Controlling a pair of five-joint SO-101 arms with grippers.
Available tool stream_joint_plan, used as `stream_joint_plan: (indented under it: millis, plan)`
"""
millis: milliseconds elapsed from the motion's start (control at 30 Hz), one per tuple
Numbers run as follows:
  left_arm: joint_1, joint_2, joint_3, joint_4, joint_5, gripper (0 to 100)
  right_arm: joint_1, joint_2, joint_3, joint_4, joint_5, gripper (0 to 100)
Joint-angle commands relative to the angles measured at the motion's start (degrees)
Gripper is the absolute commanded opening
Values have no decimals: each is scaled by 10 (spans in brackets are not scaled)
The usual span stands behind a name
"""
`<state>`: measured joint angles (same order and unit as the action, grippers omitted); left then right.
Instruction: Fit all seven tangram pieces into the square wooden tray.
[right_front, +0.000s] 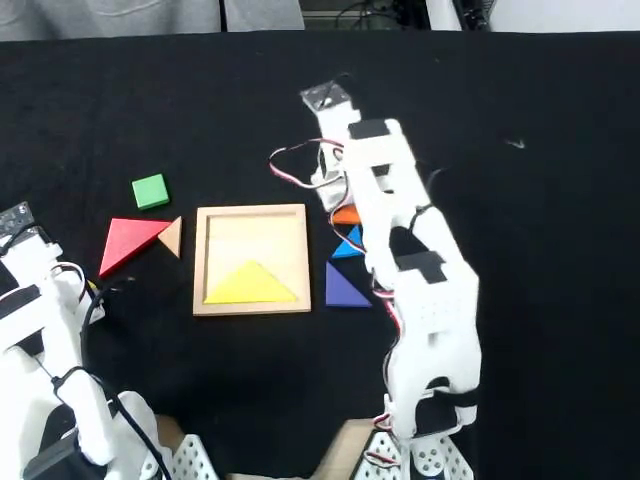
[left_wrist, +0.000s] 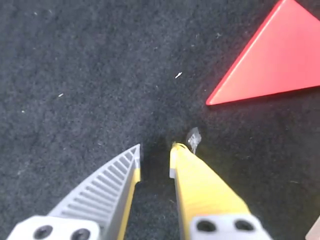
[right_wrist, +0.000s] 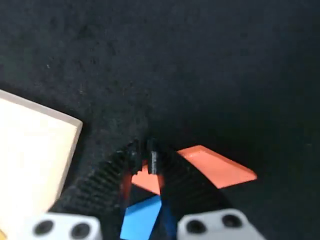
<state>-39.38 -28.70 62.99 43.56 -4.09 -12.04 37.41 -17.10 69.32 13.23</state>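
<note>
Your left gripper (left_wrist: 156, 152) sits low at the near left of the black worktop (right_front: 540, 220), its fingers slightly apart and holding nothing, close to a corner of the large red triangle (right_front: 130, 241). Beyond that lies the green square (right_front: 150, 191), and a small tan triangle (right_front: 172, 237) touches the red one. Next comes the square wooden tray (right_front: 250, 212), with only the yellow triangle (right_front: 250, 284) inside, against its near edge. Right of the tray lie an indigo triangle (right_front: 345, 288), a small blue triangle (right_front: 349, 245) and an orange parallelogram (right_wrist: 220, 167). Your right gripper (right_wrist: 143, 150) is over the orange piece, fingertips closed together.
</note>
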Motion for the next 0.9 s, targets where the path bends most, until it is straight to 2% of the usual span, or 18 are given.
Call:
stream_joint_plan:
  millis: [0, 100, 300, 467, 600, 767, 867]
  plan:
    - [8, -2, -3, -11, 5, 105, 33, 0, -34, 46, -4, 11]
    - [8, -2, -3, -11, 5, 105, 39, 0, -45, 114, 0, 11]
    - [8, -2, -3, -11, 5, 105, 56, 0, -46, 250, 91, 11]
    - [8, -2, -3, -11, 5, 105, 116, -29, -44, 282, 104, 11]
    - [8, -2, -1, -11, 5, 105, 128, -123, 3, 229, 87, 11]
    - [9, -2, 0, -11, 5, 105, 80, -227, 171, 54, 6, 17]
    - [9, -2, 0, -11, 5, 105, 33, -243, 242, -16, -49, 109]
